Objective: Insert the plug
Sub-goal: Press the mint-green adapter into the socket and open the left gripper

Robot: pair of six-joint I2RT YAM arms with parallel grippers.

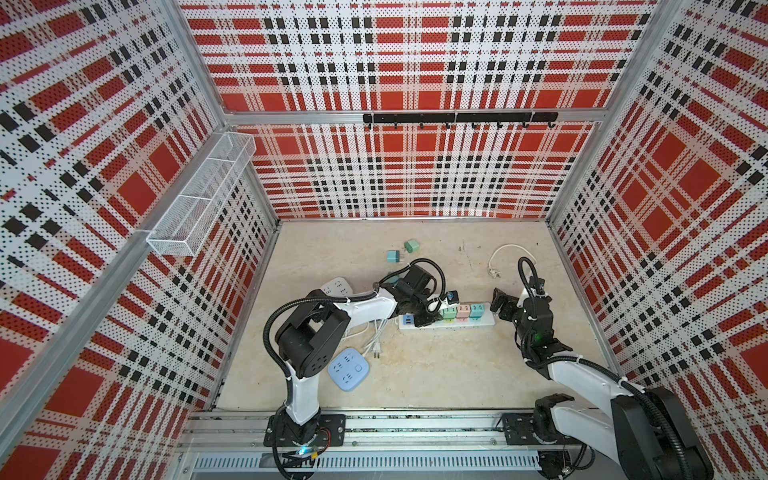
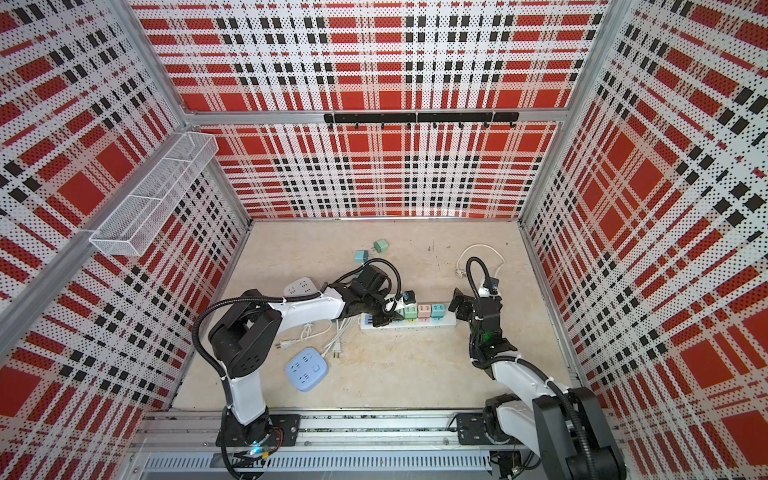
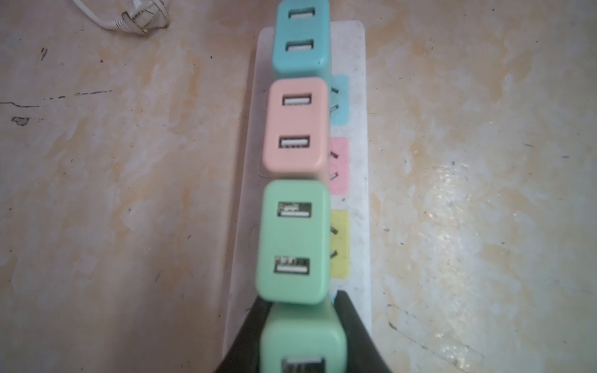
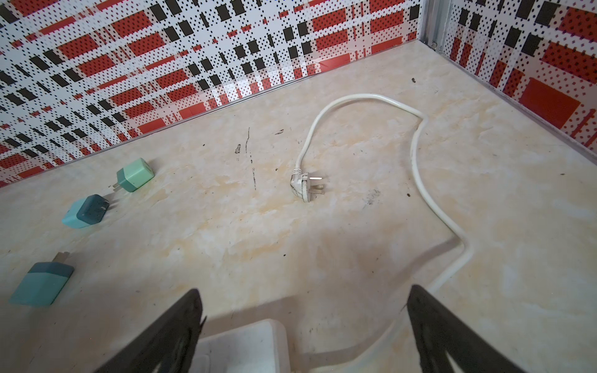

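My left gripper (image 3: 300,302) is shut on a mint green plug (image 3: 303,339), its black fingers (image 3: 350,323) pressing both sides. The held plug hangs over the white power strip (image 3: 357,129), right beside a row of three seated plugs: green (image 3: 292,242), pink (image 3: 294,126) and teal (image 3: 302,35). Its prongs are hidden. In both top views the left gripper (image 1: 434,308) (image 2: 392,308) sits over the strip's (image 1: 446,323) (image 2: 409,324) left part. My right gripper (image 1: 500,305) (image 4: 303,300) stands open at the strip's right end (image 4: 245,345), holding nothing.
Loose plugs lie at the back: green (image 4: 135,174), teal (image 4: 84,211) and another teal (image 4: 40,284). A white cable with its wall plug (image 4: 307,187) curls at the back right. A blue socket block (image 1: 348,369), a white one (image 1: 337,286) and loose cords (image 1: 372,336) lie left.
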